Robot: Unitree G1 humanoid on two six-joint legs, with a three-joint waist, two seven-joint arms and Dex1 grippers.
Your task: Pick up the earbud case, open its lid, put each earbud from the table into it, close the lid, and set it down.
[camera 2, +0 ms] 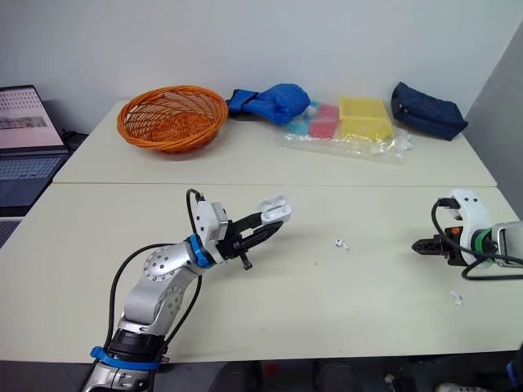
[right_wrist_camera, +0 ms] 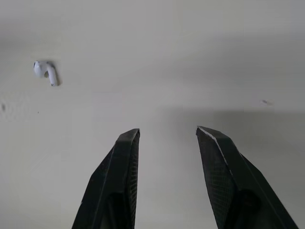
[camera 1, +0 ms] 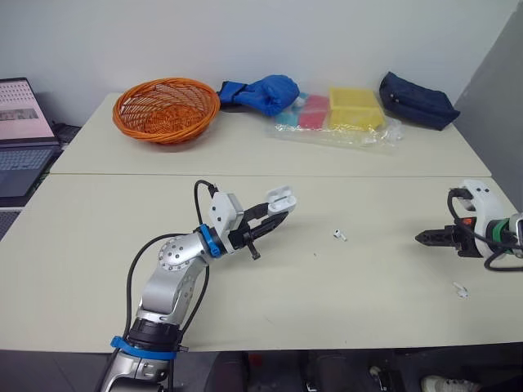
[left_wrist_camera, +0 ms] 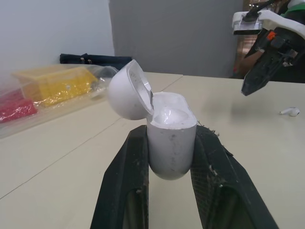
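The earbud case (camera 1: 279, 201) is up off the table, lid standing open, its body pinched between the left gripper's (left_wrist_camera: 171, 134) fingers. The lid step looks done, so loading comes next. The right gripper (right_wrist_camera: 167, 130) hangs spread and empty over the table (camera 1: 98, 245). It should drop onto one earbud (camera 1: 340, 235) (the other earbud (camera 1: 461, 289) lies nearer the front edge, riskier to nudge). Bare tabletop between the arms gives room to move — the basket (camera 1: 166, 109) sits well apart.

White earbud case (camera 1: 280, 198) and white earbud (camera 1: 339, 235) on cream table (camera 1: 343, 318). Far side: orange basket (camera 1: 166, 109) (open woven pattern), bright blue cloth (camera 1: 265, 92), pink pack (camera 1: 314, 111), yellow box (camera 1: 355, 108), navy pouch (camera 1: 417, 100) far right.
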